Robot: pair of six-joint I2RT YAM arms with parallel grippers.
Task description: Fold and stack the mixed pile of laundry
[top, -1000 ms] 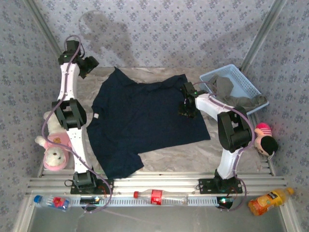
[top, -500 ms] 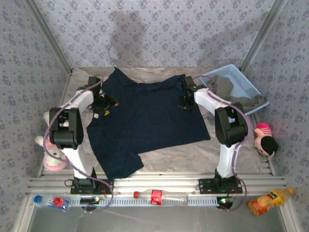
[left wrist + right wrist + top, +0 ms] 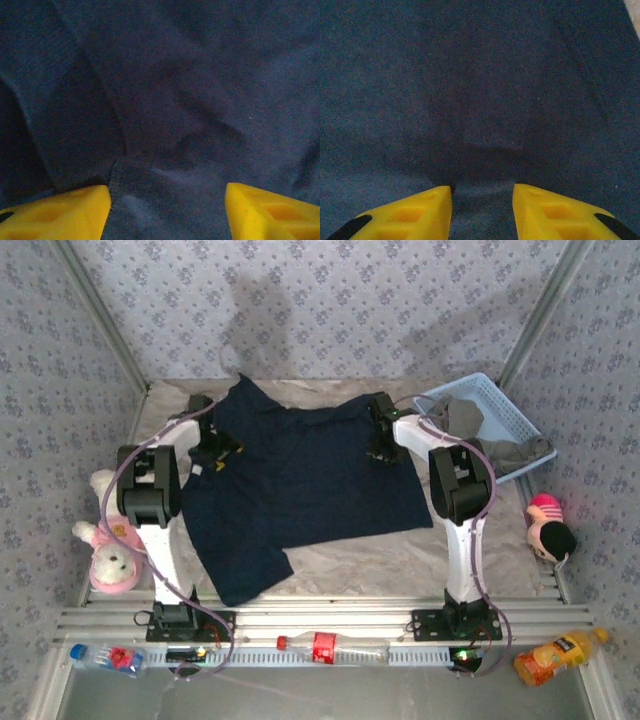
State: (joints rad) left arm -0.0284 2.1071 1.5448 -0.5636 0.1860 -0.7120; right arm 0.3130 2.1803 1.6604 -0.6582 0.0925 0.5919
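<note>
The dark navy T-shirt (image 3: 300,480) lies spread over the middle of the table, one sleeve trailing toward the front left. My left gripper (image 3: 215,455) rests on its left shoulder area. In the left wrist view the gripper (image 3: 167,210) is open, its yellow fingers (image 3: 55,212) wide apart over a hem edge of the navy cloth (image 3: 175,100). My right gripper (image 3: 378,450) sits on the shirt's upper right part. In the right wrist view it (image 3: 482,210) is partly open over a raised ridge of the shirt (image 3: 480,75). The grey-olive garment (image 3: 480,435) hangs in and over the basket.
The light blue basket (image 3: 510,405) stands at the back right. A white and pink plush toy (image 3: 110,545) lies at the left edge and a doll (image 3: 548,530) at the right. Bottles (image 3: 330,648) and an orange juice bottle (image 3: 560,652) lie along the front rail.
The left arm swung down from the back corner onto the shirt's left shoulder. The right gripper moved farther back along the shirt, and the shirt's near edge shifted slightly away.
</note>
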